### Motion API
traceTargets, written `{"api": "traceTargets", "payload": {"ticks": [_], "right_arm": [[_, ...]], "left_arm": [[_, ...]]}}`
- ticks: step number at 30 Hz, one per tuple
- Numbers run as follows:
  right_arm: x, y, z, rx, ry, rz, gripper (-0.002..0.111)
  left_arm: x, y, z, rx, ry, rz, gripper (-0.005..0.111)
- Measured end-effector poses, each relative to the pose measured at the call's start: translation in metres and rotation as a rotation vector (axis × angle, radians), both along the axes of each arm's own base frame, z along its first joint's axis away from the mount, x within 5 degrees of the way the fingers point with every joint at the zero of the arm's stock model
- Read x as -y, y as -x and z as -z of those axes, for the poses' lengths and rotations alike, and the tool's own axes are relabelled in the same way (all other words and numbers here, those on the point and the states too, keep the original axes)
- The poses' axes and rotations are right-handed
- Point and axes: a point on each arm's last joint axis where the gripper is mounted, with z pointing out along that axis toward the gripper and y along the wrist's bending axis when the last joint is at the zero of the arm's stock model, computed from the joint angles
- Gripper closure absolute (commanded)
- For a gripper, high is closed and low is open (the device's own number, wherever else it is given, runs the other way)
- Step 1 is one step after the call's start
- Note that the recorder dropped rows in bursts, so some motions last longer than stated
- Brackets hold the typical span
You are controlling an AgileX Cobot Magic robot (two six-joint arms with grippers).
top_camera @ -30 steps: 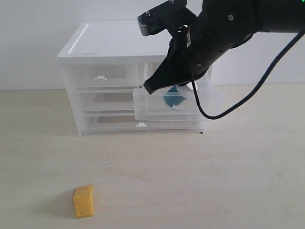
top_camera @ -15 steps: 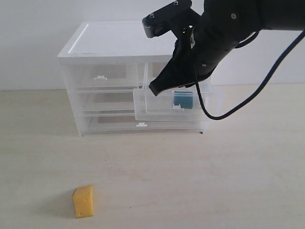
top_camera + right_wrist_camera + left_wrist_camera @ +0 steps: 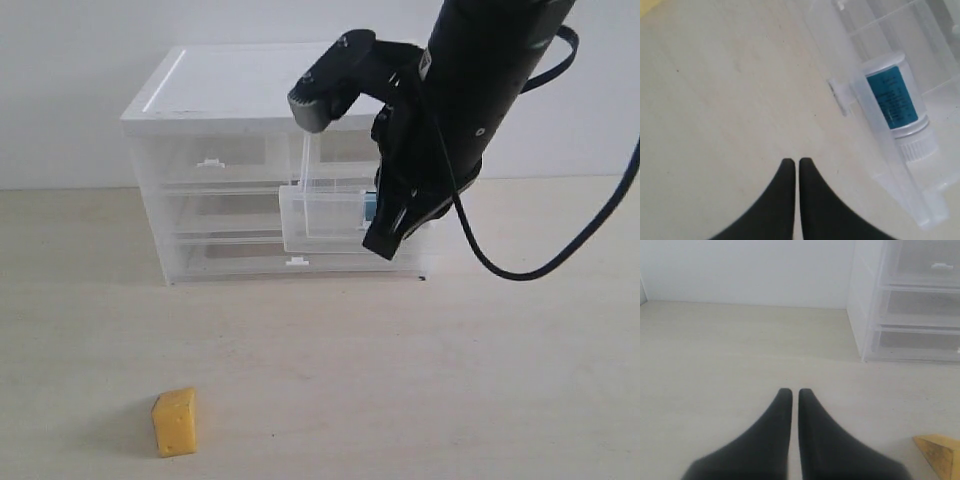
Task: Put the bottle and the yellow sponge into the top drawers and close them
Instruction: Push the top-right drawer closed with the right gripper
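The bottle, teal with a white cap, lies on its side inside the pulled-out right top drawer; in the exterior view only a teal sliver of the bottle shows behind the arm. My right gripper is shut and empty, pointing down just in front of that drawer's right part. The left top drawer is shut. The yellow sponge sits on the table at the front left; its corner shows beside my left gripper, which is shut and empty, low over the table.
The white-topped cabinet stands at the back against the wall, with two full-width drawers shut below. The open drawer's white handle faces the table. A black cable hangs from the right arm.
The right arm has swung from over the open drawer down and to the right, its gripper now in front of the drawer. The bottle stays in the drawer. The sponge has not moved.
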Motion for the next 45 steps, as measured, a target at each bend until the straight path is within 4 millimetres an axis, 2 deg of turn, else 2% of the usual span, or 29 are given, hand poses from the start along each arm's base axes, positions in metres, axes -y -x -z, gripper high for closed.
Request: {"api": "traceTargets", "payload": {"ticks": [4,8,28,39,45], "right_arm": [[-0.002,-0.012,0.018,0.015,0.081,-0.019,0.108],[-0.003,-0.025,0.026,0.082,0.124,0.007,0.108],[-0.007,-0.051,0.017,0.361,0.036,0.143,0.108],[-0.015,-0.073,0.034,0.487,0.014,0.205,0.108],[-0.016,-0.080,0.035,0.554,-0.019,0.248,0.108]], "left_arm": [[0.000,0.000,0.000,0.000,0.000,0.000,0.103],[0.000,0.000,0.000,0.000,0.000,0.000,0.103],[0.000,0.000,0.000,0.000,0.000,0.000,0.103],[0.000,0.000,0.000,0.000,0.000,0.000,0.103],[0.000,0.000,0.000,0.000,0.000,0.000,0.103]]}}
